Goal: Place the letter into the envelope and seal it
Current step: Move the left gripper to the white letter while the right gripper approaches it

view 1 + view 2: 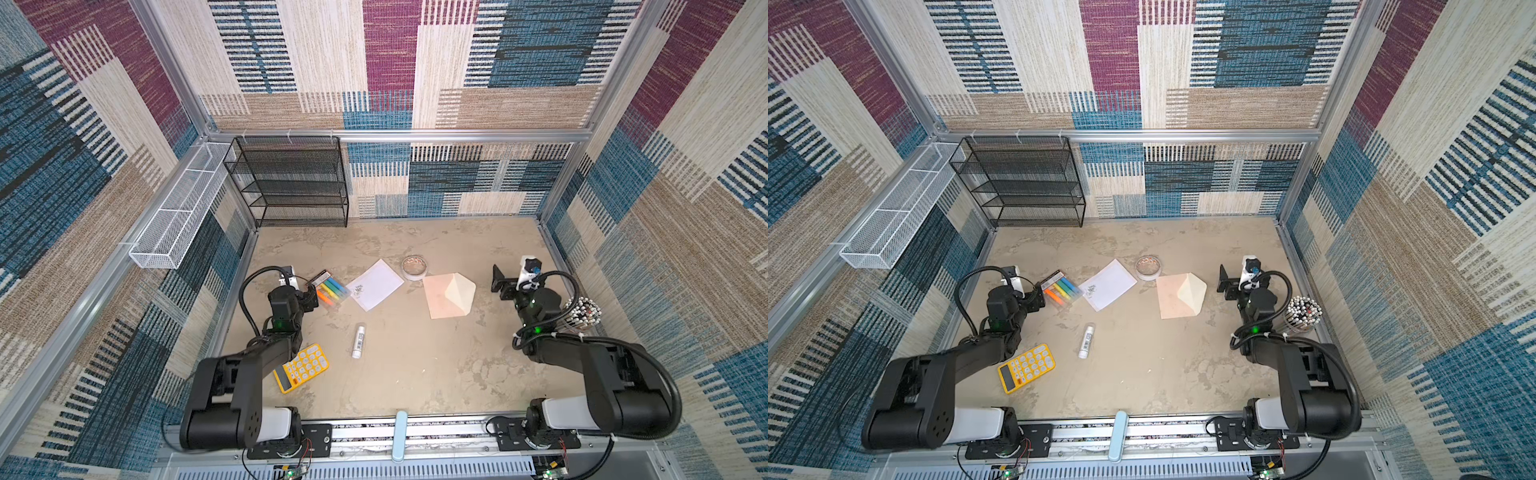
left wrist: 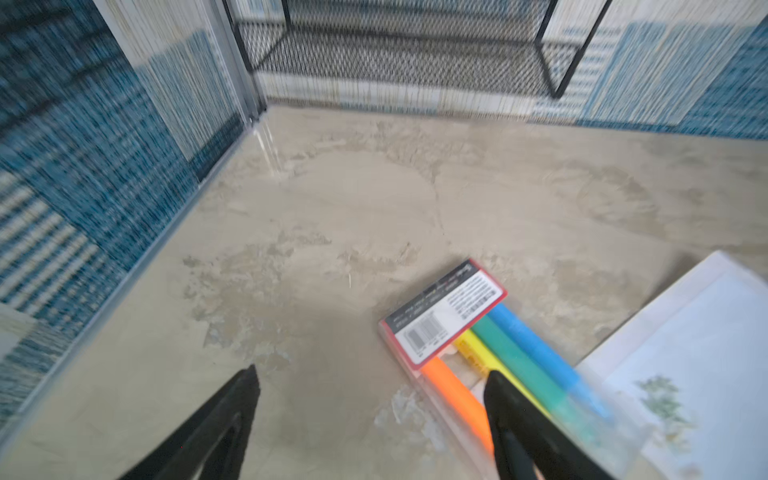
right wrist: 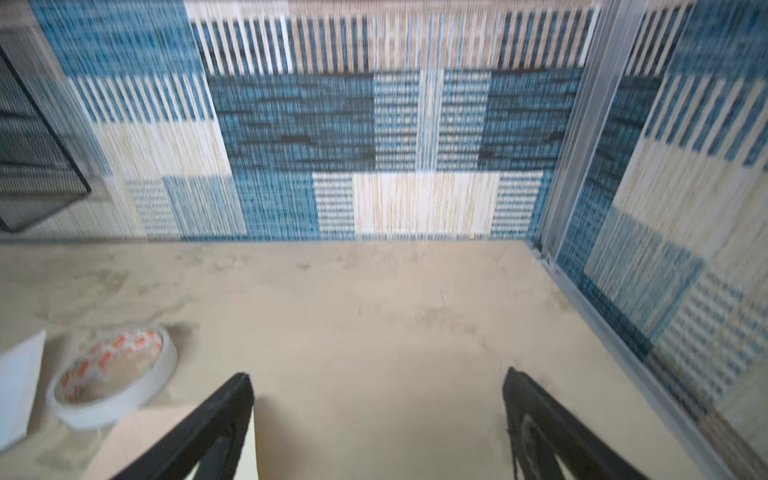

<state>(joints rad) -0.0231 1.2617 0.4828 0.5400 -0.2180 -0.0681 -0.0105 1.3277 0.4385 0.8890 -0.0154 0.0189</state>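
Left of the thin white paper letter [image 1: 376,284], the left pincer [image 1: 311,296] is held released and empty. The clear pack of coloured highlighters [image 1: 330,291] lies between it and the letter, just beside the letter's printed edge. The letter itself is laid flat on the mottled beige table [image 1: 415,382], outside the envelope. A yellow calculator [image 1: 301,368] and a white glue stick [image 1: 358,341] are seen nearer the front than the letter.

Right of the letter a white tape roll [image 1: 414,268] is found. Next comes the pale peach paper envelope [image 1: 438,301], its cream flap turned away from the letter. Farther right, the right pincer [image 1: 500,283] is likewise spread and empty, near a cup of pencils [image 1: 582,316].

Only in the left wrist view is one black finger [image 2: 511,411] shown over the highlighters. Only in the right wrist view is orange print shown inside the tape roll.
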